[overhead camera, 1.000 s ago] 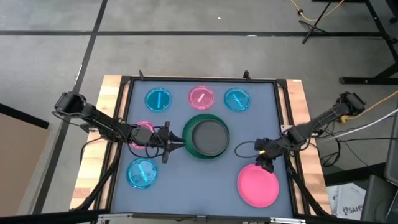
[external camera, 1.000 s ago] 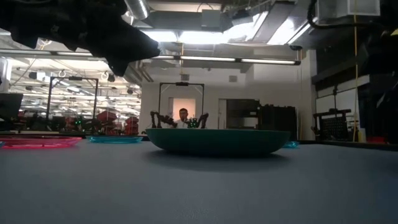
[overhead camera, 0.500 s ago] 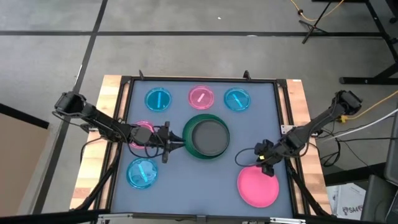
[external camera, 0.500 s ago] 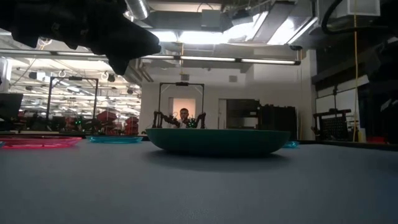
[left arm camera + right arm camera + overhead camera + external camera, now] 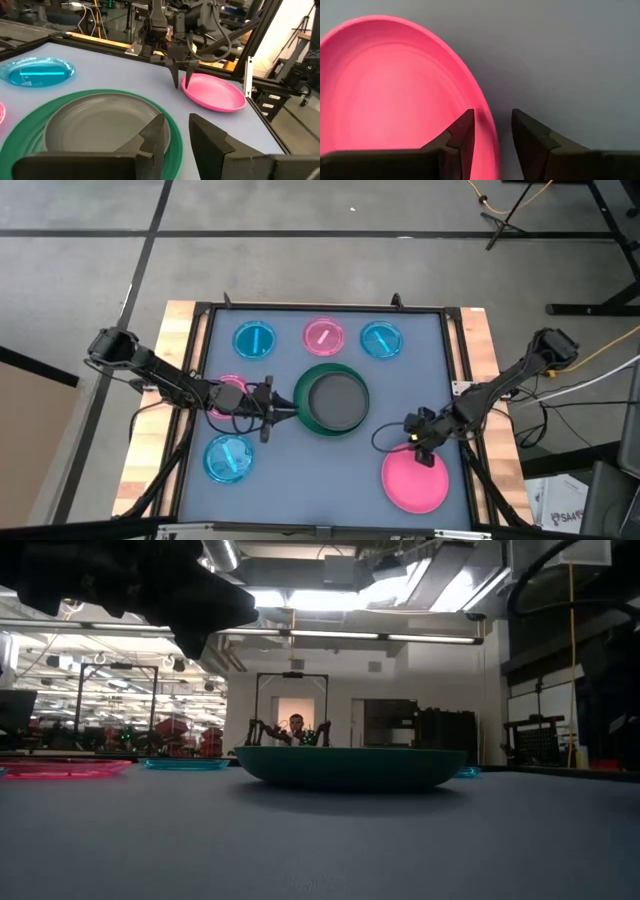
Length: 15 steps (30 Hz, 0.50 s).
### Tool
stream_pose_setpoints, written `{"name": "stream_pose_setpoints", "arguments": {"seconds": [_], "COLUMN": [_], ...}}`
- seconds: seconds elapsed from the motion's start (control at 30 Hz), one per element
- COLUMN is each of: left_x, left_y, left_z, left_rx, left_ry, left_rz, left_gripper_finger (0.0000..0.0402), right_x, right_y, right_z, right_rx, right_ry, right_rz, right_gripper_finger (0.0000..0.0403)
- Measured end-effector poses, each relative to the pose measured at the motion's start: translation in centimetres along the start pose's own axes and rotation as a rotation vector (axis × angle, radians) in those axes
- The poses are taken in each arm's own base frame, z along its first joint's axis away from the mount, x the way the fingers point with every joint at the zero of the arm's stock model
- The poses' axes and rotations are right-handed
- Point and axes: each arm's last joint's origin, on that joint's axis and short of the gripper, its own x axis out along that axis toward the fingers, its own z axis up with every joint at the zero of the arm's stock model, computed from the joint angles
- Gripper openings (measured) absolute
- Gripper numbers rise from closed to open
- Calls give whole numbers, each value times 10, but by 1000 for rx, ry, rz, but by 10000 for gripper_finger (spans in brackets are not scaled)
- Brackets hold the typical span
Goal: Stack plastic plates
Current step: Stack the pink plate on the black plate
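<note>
A large dark green plate [image 5: 332, 398] lies mid-table with a dark grey plate [image 5: 334, 397] resting inside it. The hot pink plate [image 5: 415, 479] lies flat toward the near right corner. My right gripper [image 5: 420, 450] points down at its far rim, open. In the right wrist view the gripper [image 5: 492, 119] has one finger over the plate's rim [image 5: 487, 125] and the other outside it. My left gripper [image 5: 287, 411] hovers open at the green plate's left rim [image 5: 172, 131]. Small blue plates [image 5: 254, 339] [image 5: 381, 339] [image 5: 229, 459] and small pink plates [image 5: 323, 335] [image 5: 230, 392] lie around.
The grey mat [image 5: 400, 380] is framed by a dark rail and wooden table edges [image 5: 480, 360]. One small pink plate lies partly under my left arm. Bare mat shows between the green plate and the hot pink plate, and along the near edge. A person sits far off in the room [image 5: 295, 724].
My right gripper has moved toward the table's near edge and slightly left, coming down onto the far rim of the hot pink plate. The plates have stayed where they were.
</note>
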Motion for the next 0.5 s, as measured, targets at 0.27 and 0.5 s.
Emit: {"name": "stream_pose_setpoints", "arguments": {"seconds": [0.27, 0.5], "left_x": [0, 0], "left_y": [0, 1], "left_z": [1, 1], "left_rx": [-2, 2], "left_ry": [-10, -12], "left_rz": [11, 20], "left_gripper_finger": [82, 82], "right_x": [6, 6], "right_y": [0, 0], "right_z": [0, 1], "right_rx": [-32, -49], "right_ry": [16, 5], "right_rz": [-23, -23], "right_gripper_finger": [99, 16]}}
